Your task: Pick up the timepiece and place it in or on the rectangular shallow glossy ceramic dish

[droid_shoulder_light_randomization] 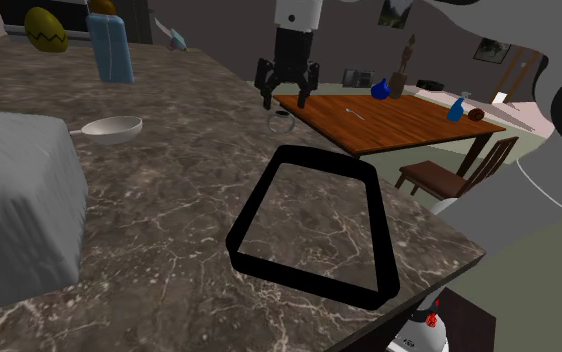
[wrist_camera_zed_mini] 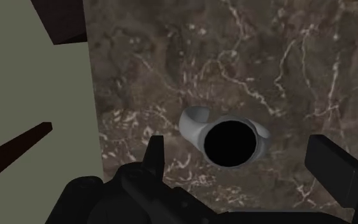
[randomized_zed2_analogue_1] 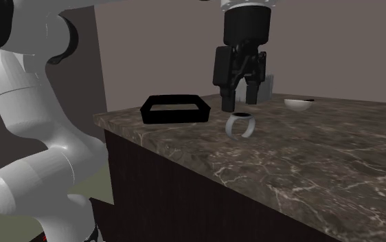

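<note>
We are finding the watch (droid_shoulder_light_randomization: 281,124) too small to resolve in the shoulder view, whose top edge is cropping the arm (droid_shoulder_light_randomization: 297,12).

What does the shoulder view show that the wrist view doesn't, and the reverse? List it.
Shoulder view adds the black dish, the white bowl and the wooden table. Wrist view adds the round black face of the watch, below the open claw. Both share the claw, the grey watch and the marbled counter.

Grey watch (wrist_camera_zed_mini: 232,140) with black face, black dish (droid_shoulder_light_randomization: 314,222), brown white-veined marble counter (droid_shoulder_light_randomization: 169,190), black tool (randomized_zed2_analogue_1: 238,96)
</note>
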You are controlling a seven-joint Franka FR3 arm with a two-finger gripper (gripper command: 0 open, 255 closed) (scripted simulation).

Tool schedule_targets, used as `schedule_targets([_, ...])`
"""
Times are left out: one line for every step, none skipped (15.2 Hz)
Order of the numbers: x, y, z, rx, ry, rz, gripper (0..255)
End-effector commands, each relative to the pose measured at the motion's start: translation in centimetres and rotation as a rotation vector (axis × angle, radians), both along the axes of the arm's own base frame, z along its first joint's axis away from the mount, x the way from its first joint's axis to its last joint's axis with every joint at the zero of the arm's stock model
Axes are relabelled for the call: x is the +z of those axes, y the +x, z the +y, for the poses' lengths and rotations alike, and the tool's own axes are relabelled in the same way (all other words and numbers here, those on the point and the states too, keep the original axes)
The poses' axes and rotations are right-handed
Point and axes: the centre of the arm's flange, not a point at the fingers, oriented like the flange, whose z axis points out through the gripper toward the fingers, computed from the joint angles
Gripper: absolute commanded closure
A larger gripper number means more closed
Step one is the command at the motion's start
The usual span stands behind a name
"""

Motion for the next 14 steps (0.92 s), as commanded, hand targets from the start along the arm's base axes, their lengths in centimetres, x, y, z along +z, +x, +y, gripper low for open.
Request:
schedule_targets([-1.06, 0.02, -0.03, -0.001, 0.0, 0.0, 0])
schedule_targets([-1.37, 0.02, -0.03, -0.001, 0.0, 0.0, 0])
schedule_targets([-1.37, 0.02, -0.03, -0.001, 0.0, 0.0, 0])
schedule_targets([-1.37, 0.02, -0.03, -0.001, 0.0, 0.0, 0])
schedule_targets([-1.37, 0.02, -0.03, -0.001, 0.0, 0.0, 0])
schedule_targets([-1.37, 0.02, -0.03, -0.001, 0.0, 0.0, 0])
schedule_targets([-1.37, 0.02, -0.03, -0.001, 0.0, 0.0, 0])
schedule_targets([-1.37, 0.02, -0.03, -0.001, 0.0, 0.0, 0])
schedule_targets([-1.36, 0.02, -0.03, -0.001, 0.0, 0.0, 0])
schedule_targets([-1.36, 0.02, -0.03, -0.001, 0.0, 0.0, 255])
schedule_targets([-1.36, 0.02, -0.03, -0.001, 0.0, 0.0, 255])
schedule_targets([-1.36, 0.02, -0.03, -0.001, 0.0, 0.0, 255])
schedule_targets([-1.37, 0.03, -0.04, -0.001, 0.0, 0.0, 255])
schedule_targets([-1.4, 0.05, -0.02, -0.001, 0.0, 0.0, 255])
